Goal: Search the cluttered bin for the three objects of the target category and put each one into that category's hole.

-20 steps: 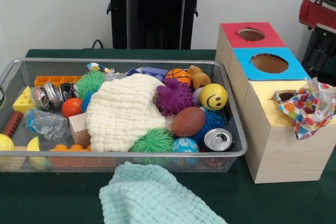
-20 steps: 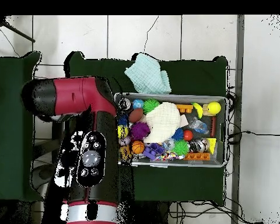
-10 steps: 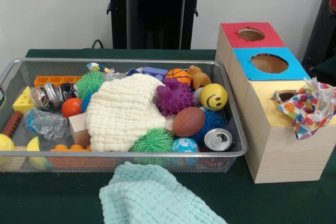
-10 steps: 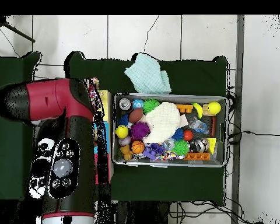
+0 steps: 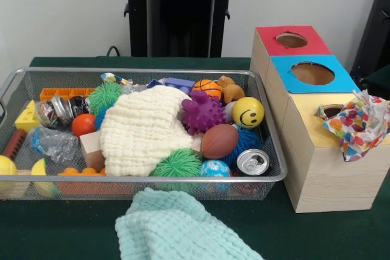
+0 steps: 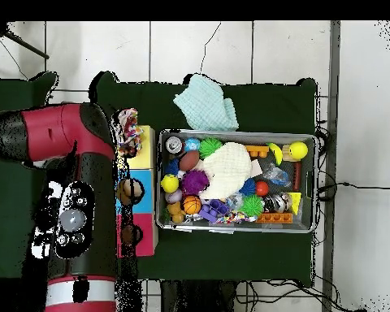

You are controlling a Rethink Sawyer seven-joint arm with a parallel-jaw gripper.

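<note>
Cream waffle-weave cloth (image 5: 143,129) drapes over toys in the wire mesh bin (image 5: 183,71), well apart from my red arm (image 6: 76,203). The claw is out of sight beneath the arm, so I cannot tell its state. Lifting the cloth may drag toys out, and the multicoloured patterned cloth (image 5: 359,123) overhanging the yellow box's hole (image 5: 332,111) may block it.

Wire mesh bin (image 5: 268,150), silver-grey, on a dark green table cover (image 5: 61,235). Inside the bin: a cream waffle-textured cloth (image 5: 143,129); a purple spiky ball (image 5: 202,112); a yellow ball with a black smiley face (image 5: 248,112); a brown football (image 5: 219,140); an orange basketball with black lines (image 5: 208,87); two green fuzzy balls (image 5: 177,165); a silver can (image 5: 253,162); a red-orange ball (image 5: 83,124); a yellow cheese-shaped wedge (image 5: 27,117). At lower centre of the frame, a pale mint waffle cloth (image 5: 183,229). At right, light wooden boxes with red top (image 5: 317,44), blue top (image 5: 341,80) and yellow top (image 5: 308,111); a multicoloured diamond-patterned cloth (image 5: 359,123) lies on the yellow one. The overhead view shows the red and black arm (image 6: 72,142).
</note>
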